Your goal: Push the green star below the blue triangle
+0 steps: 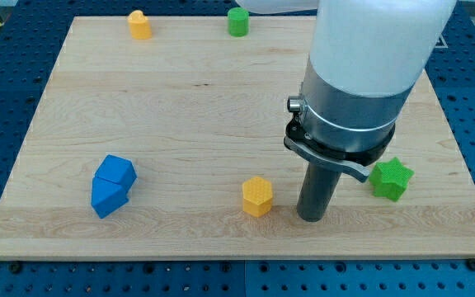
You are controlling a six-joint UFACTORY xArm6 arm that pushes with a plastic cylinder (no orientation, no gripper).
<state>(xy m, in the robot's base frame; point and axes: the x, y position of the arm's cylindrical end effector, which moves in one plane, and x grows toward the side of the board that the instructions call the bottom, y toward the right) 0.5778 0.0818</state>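
The green star (pixel 391 178) lies at the view's right, near the board's bottom right. The blue triangle (pixel 119 171) sits at the view's lower left, touching a second blue block (pixel 106 197) just above it. My tip (pixel 310 217) rests on the board between a yellow hexagon block (pixel 256 195) on its left and the green star on its right, apart from both. The arm's wide white and grey body hangs over the board's right half and hides part of it.
A yellow block (pixel 139 25) and a green block (pixel 237 21) sit near the board's top edge. The wooden board (pixel 180 107) lies on a blue perforated table; its bottom edge runs just below my tip.
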